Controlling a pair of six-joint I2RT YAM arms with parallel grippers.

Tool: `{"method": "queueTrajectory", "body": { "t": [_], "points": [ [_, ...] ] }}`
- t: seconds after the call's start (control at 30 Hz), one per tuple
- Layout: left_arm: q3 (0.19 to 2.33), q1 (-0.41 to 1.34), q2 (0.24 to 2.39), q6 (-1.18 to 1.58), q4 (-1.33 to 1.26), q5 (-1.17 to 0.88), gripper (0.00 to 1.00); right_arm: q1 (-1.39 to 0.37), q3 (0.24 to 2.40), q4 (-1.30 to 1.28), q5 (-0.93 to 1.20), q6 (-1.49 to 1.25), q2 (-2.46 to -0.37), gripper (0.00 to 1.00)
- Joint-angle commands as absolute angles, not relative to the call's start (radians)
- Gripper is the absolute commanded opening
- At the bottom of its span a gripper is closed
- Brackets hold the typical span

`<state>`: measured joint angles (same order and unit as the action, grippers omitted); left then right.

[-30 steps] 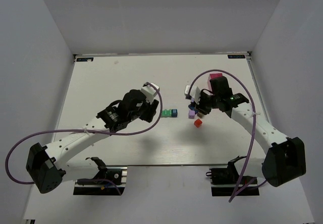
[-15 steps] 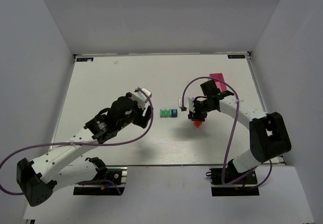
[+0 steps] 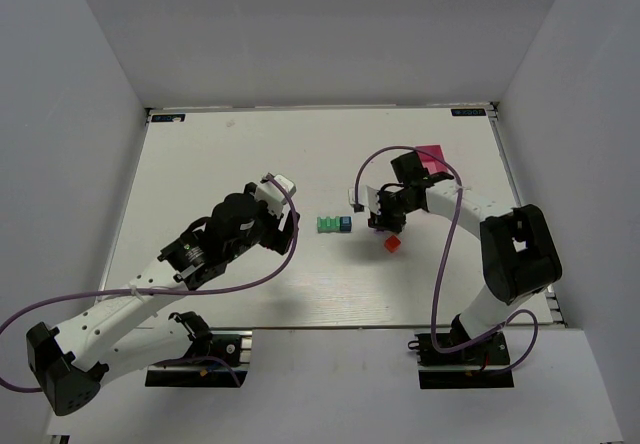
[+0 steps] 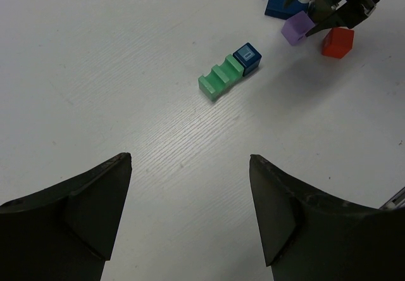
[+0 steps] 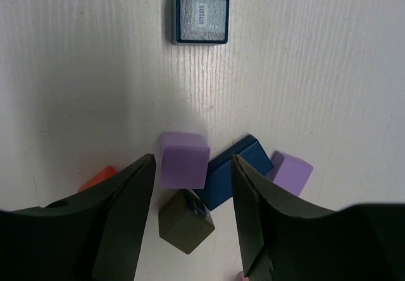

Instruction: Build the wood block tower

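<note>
Since half a second ago my right arm (image 3: 470, 214) has folded tighter, the right gripper (image 3: 380, 216) now at 11 o'clock of the red cube (image 3: 392, 245); my left gripper (image 4: 190, 161) hangs spread wide, empty; the pink box (image 3: 432, 156) sits at 2 o'clock on the table (image 3: 200, 164); mid-table the green stepped block (image 4: 218, 81) touches a blue cube (image 4: 247, 57); my right fingers (image 5: 120, 218) stand parted around a purple cube (image 5: 183, 159), not clamping it.

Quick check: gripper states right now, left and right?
Left gripper: open, empty.
Right gripper: open, fingers straddling a purple cube, not clamped on it.
</note>
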<state>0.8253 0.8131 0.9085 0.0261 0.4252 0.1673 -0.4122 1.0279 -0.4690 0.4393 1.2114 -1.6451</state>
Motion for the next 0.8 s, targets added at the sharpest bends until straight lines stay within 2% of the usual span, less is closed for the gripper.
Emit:
{"method": "queueTrajectory", "body": {
  "t": [0.0,0.37,0.67,0.77],
  "points": [
    [0.819,0.808,0.896,0.021,0.413,0.15,0.85,-0.403,1.06,-0.457,0.436,1.207,-1.652,0.57],
    [0.819,0.808,0.896,0.021,0.413,0.16,0.86,-0.399,1.06,-0.456,0.428,1.201,-1.693,0.59],
    [0.819,0.808,0.896,0.021,0.413,0.16,0.86,-0.397,1.071,-0.472,0.43,1.204,-1.71,0.47],
    [0.819,0.808,0.896,0.021,0.413,0.16,0.86,-0.397,1.075,-0.485,0.428,1.204,-1.72,0.47]
  ]
}}
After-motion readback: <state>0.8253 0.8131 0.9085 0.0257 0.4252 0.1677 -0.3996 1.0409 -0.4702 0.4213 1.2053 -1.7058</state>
